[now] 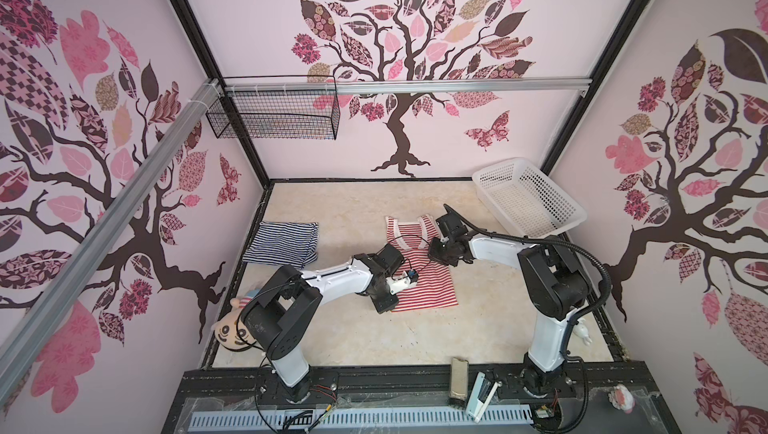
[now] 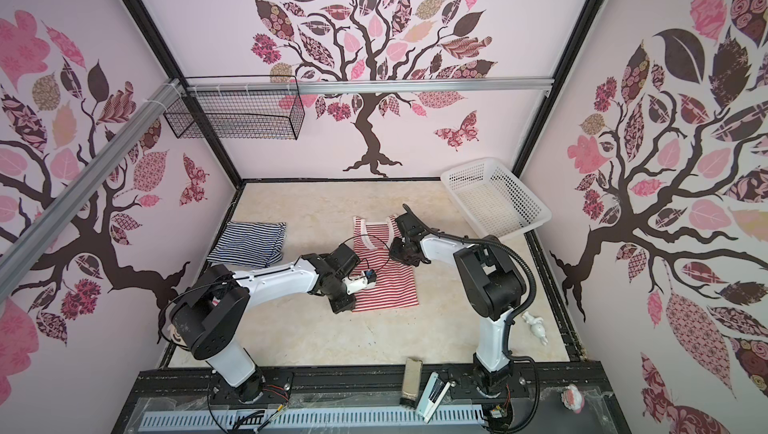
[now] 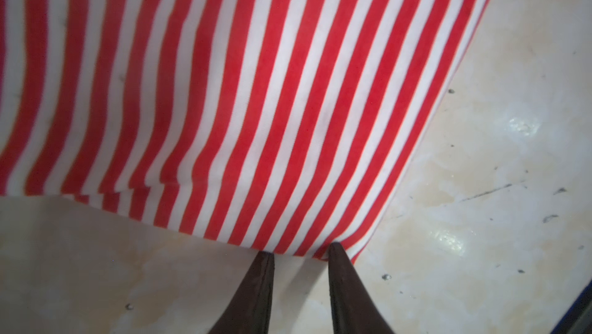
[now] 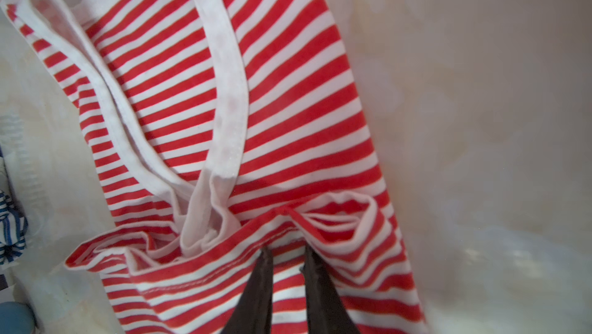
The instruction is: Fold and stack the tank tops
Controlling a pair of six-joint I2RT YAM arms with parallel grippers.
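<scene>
The white perforated basket (image 1: 496,165) sits at the back right of the bench (image 1: 353,340), and its holed floor shows all over. A black wire basket (image 1: 274,120) hangs from the rail at the back left; what lies in it cannot be made out.

Of the 2 tank tops, the navy-striped tank top (image 1: 282,242) lies folded at the back left of the bench. The red-striped tank top (image 1: 428,290) lies spread near the middle, with its straps toward the back wall.

The left arm (image 1: 332,278) reaches in low from the front left. In its wrist view the left hand (image 3: 301,249) has its 2 fingers (image 3: 266,271) parted, with bare bench showing between them. Their tips touch a corner of the red hem without clamping it.

The right arm (image 1: 494,247) bends across to the top's upper right side. The right hand (image 4: 286,252) points into a bunched ridge of red cloth beside the whitish trim. Its fingers stand narrowly apart with cloth between them, and whether they pinch it cannot be told.
</scene>
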